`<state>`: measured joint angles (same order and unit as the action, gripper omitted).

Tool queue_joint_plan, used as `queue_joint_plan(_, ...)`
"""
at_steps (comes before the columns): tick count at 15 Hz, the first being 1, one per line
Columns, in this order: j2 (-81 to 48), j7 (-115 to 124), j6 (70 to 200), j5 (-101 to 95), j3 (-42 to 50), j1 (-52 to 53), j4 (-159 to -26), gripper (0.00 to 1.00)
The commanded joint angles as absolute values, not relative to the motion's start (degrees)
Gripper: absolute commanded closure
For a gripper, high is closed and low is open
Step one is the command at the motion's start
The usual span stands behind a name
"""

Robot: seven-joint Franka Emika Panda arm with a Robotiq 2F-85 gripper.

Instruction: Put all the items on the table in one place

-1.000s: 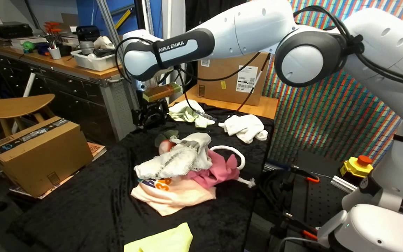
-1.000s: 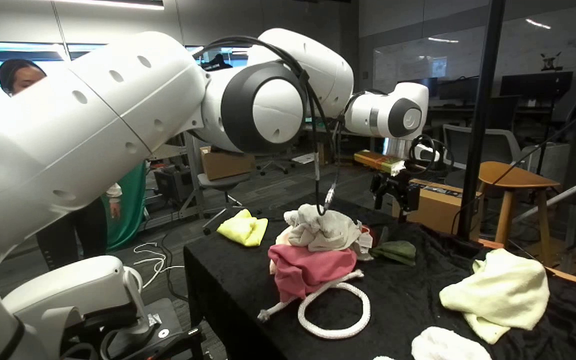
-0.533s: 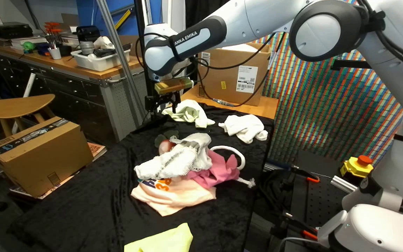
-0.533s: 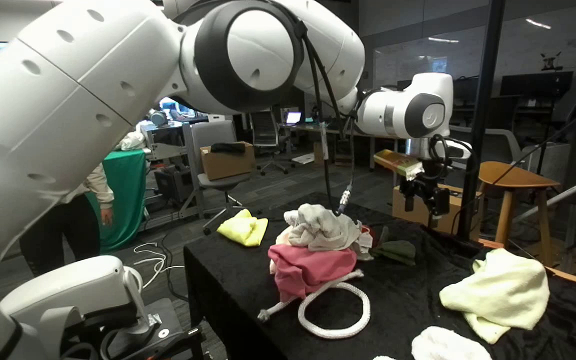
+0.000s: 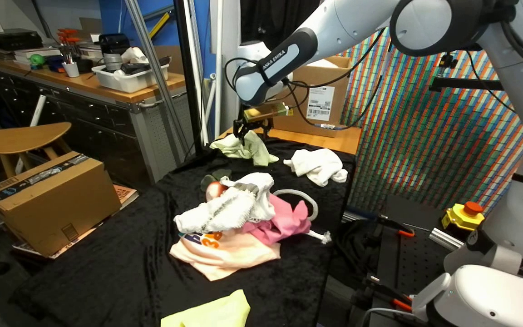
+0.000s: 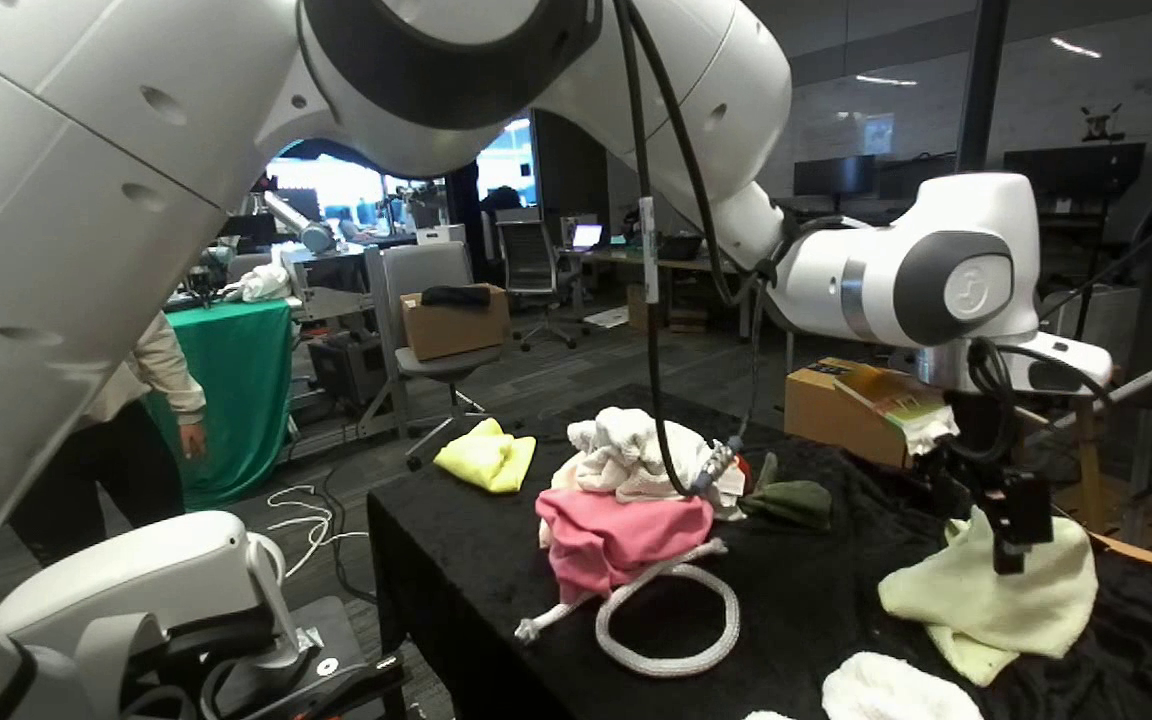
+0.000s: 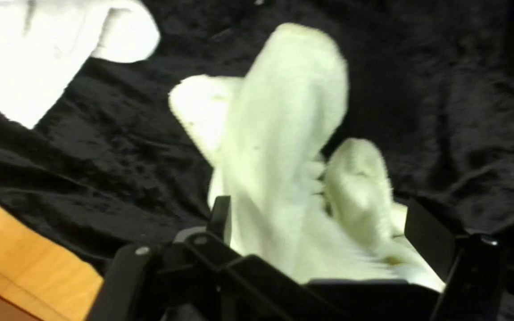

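My gripper stands open above the pale yellow-green cloth, which shows between the spread fingers; whether they touch it I cannot tell. In an exterior view it hangs just over that cloth at the far end of the black table. A white cloth lies beside it, apart. Mid-table is a heap: a whitish cloth on top, a pink cloth, a cream printed cloth underneath. The white hose loop lies against the pink cloth. A bright yellow cloth sits apart.
A dark green piece and something red stick out beside the heap. A cable hangs from the arm in front of the heap. Cardboard boxes stand on the floor and behind the table.
My gripper, open throughout, has swung from beside the table's far corner across to over the pale yellow-green cloth. The cloths and loop have not visibly moved.
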<state>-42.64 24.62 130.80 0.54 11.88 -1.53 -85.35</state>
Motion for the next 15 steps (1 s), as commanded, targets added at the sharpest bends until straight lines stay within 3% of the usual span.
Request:
queue_joint_plan(1,-41.6,25.7,137.1,-2.6,15.3,-2.4,-89.3,0.0)
queue_joint_plan(9,-46.4,18.0,146.8,-3.6,15.0,-8.2,-84.7,0.0)
queue_joint_plan(15,-48.7,8.5,151.7,2.7,6.4,-13.3,-82.3,0.0)
